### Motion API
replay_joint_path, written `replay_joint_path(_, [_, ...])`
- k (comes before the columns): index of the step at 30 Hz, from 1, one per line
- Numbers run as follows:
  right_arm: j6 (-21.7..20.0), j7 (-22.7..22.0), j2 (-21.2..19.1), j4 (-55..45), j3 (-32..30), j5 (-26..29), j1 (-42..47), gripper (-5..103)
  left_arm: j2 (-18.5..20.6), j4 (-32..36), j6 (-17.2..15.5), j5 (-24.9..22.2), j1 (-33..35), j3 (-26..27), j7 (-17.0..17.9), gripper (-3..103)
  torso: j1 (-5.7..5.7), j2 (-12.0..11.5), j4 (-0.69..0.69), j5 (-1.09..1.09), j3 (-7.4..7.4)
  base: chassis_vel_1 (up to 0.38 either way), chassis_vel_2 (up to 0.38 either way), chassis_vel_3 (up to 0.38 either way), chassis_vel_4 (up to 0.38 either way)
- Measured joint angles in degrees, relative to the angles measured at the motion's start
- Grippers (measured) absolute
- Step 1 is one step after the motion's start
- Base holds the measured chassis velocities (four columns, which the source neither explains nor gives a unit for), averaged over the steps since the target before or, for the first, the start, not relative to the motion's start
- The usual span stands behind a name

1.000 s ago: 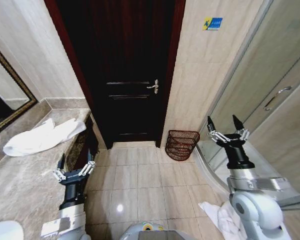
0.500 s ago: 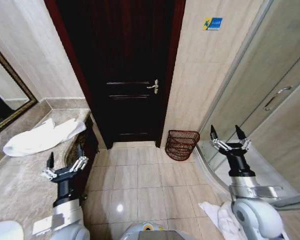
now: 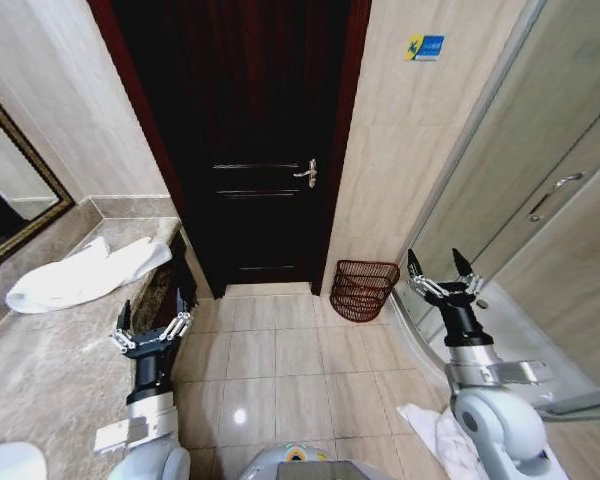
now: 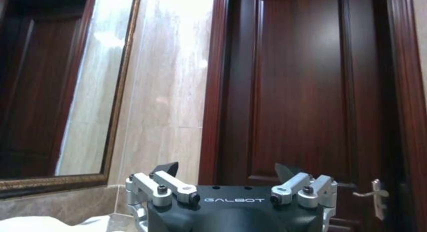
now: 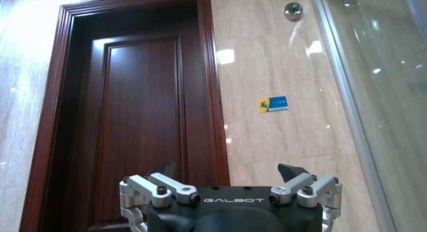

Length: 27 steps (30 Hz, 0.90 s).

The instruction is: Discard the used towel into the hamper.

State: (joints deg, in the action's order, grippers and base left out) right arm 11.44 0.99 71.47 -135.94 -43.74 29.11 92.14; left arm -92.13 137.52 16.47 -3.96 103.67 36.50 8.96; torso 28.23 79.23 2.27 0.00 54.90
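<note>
A crumpled white towel (image 3: 85,272) lies on the marble counter (image 3: 40,370) at the left; a corner of this towel (image 4: 40,224) shows in the left wrist view. The hamper (image 3: 363,288), a dark reddish-brown wire basket, stands on the floor against the wall to the right of the door. My left gripper (image 3: 152,314) points upward beside the counter's edge, open and holding nothing (image 4: 227,170). Near the shower glass, just right of the hamper, my right gripper (image 3: 436,262) also points upward, open and holding nothing (image 5: 229,171).
A dark wooden door (image 3: 250,150) with a metal handle (image 3: 307,173) is straight ahead, shut. A framed mirror (image 3: 10,200) hangs over the counter. The curved glass shower enclosure (image 3: 540,230) fills the right. A second white towel (image 3: 442,432) lies on the floor by my right arm.
The left gripper has swung back right toward the counter's edge after drifting left. The right gripper has shifted a little left, toward the hamper. Towel and hamper have not moved.
</note>
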Motion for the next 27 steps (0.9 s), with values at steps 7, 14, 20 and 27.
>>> replay_joint_path(7, [-0.13,0.2,-0.4,-0.03,-0.55,-0.33,0.12,100,0.0,0.47,-0.11,-0.25,-0.12,0.24,0.11,94,0.03,-0.01,0.0,0.0,0.01,-0.113,0.12,0.129,-0.131])
replay_joint_path(14, [0.21,0.68,0.4,-0.46,-0.1,-1.55,0.54,100,-0.01,0.95,-0.12,-0.34,0.05,0.37,0.24,94,0.04,-0.01,-0.01,0.0,0.01,-0.122,0.114,0.143,-0.118])
replay_joint_path(20, [2.08,0.57,0.34,-0.25,-0.09,-2.89,0.41,100,-0.01,1.38,-0.67,-0.2,0.11,0.7,1.97,94,0.03,-0.01,0.0,-0.01,0.01,-0.059,0.068,0.064,-0.076])
replay_joint_path(27, [2.59,0.65,0.24,1.43,0.07,-2.94,-0.46,100,-0.01,2.62,-1.23,1.07,0.21,1.39,3.88,95,0.02,-0.01,0.0,0.0,0.01,-0.005,0.008,0.006,-0.007])
